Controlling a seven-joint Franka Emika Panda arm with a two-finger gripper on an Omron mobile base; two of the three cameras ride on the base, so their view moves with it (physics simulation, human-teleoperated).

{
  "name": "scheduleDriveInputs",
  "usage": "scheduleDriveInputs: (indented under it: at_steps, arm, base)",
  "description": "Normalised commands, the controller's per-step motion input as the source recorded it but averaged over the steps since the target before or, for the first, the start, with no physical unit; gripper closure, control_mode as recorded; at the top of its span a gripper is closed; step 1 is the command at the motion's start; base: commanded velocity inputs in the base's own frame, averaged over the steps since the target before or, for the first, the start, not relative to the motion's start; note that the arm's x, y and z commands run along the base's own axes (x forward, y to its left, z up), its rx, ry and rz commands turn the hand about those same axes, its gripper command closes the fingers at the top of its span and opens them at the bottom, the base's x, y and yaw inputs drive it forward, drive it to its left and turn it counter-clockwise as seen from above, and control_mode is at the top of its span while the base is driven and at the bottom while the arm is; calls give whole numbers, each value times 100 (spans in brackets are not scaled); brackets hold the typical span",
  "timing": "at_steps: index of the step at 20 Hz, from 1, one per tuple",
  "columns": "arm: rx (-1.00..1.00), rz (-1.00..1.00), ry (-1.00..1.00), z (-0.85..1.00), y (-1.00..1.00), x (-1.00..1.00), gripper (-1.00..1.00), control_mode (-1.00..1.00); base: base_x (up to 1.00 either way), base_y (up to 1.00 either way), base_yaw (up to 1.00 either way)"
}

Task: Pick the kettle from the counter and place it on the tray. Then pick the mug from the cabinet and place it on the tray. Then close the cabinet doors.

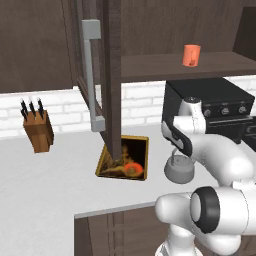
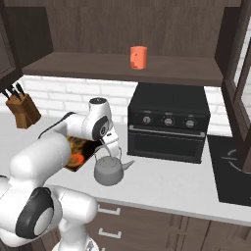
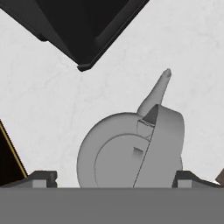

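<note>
The grey kettle [image 1: 179, 171] [image 2: 108, 171] [image 3: 127, 155] stands upright on the white counter [image 1: 45, 190] [image 2: 166, 182], just right of the tray [image 1: 125, 160] [image 2: 74, 149], whose golden rim [image 3: 9, 151] also edges into the hand view. My gripper [image 2: 111, 149] [image 3: 114, 178] hangs straight over the kettle, open, its fingertips [image 3: 41, 176] wide on either side of the arched handle and not touching it. The orange mug [image 1: 191, 55] [image 2: 138, 57] sits on the cabinet shelf [image 1: 150, 66] [image 2: 88, 66]. Both cabinet doors [image 1: 100, 75] [image 2: 240, 78] are swung open.
A black oven-like appliance [image 1: 215, 100] [image 2: 169, 122] [image 3: 83, 26] stands close behind and right of the kettle. A wooden knife block [image 1: 38, 130] [image 2: 22, 110] is at the far left by the brick wall. The open left door hangs over the tray. A dark cooktop [image 2: 231, 169] lies at the right.
</note>
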Motion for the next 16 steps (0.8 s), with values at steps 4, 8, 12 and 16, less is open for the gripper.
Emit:
scheduleDriveInputs:
  at_steps: [4,8,12,16]
  arm:
    - [0,-5,0,-23,0,-5,100,-100]
    - [0,-1,-2,-12,0,-8,100,-100]
    - [0,0,-3,-9,0,-20,100,-100]
    - [1,-2,-4,-1,0,-31,100,-100]
  base:
    - [0,0,0]
    - [0,0,0]
    - [0,0,0]
    - [0,0,0]
